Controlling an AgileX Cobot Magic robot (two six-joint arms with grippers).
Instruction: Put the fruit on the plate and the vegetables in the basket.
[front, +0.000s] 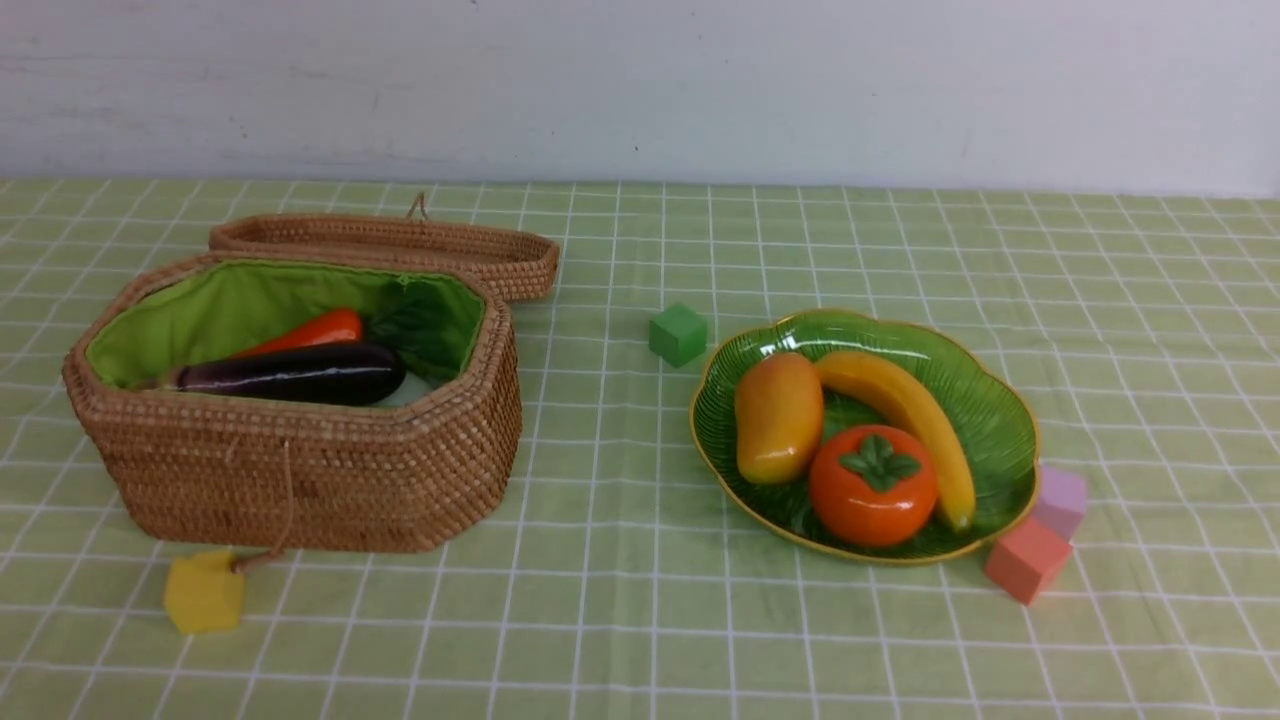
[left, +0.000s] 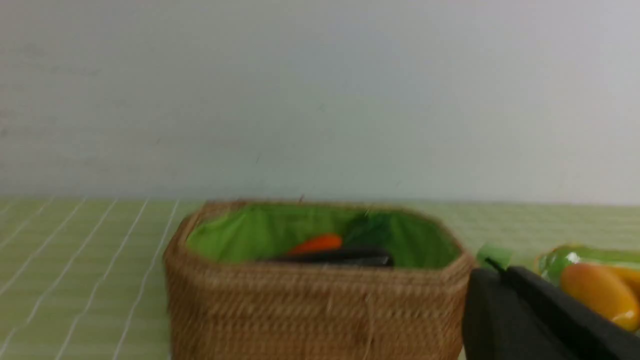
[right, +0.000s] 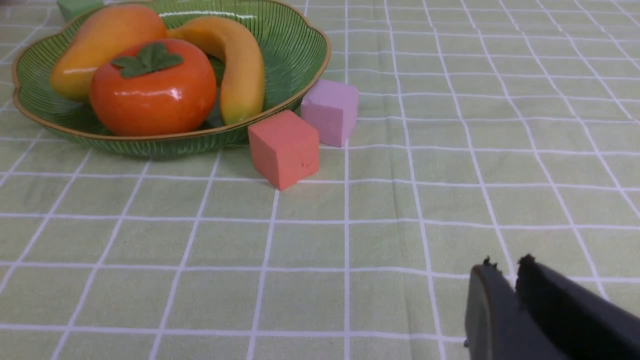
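All the fruit (front: 860, 440) sits on the plate (front: 1000, 420), and the vegetables (front: 300, 360) lie in the basket (front: 300, 470). The left fingers (right: 505, 272) are pinched closed and the right ones slightly open, both holding nothing — a low swing could bump the pink cube (front: 1025, 560) into the plate.

A staged tabletop test setup: checked green tablecloth (front: 1100, 330) against a bare white wall (front: 700, 80).
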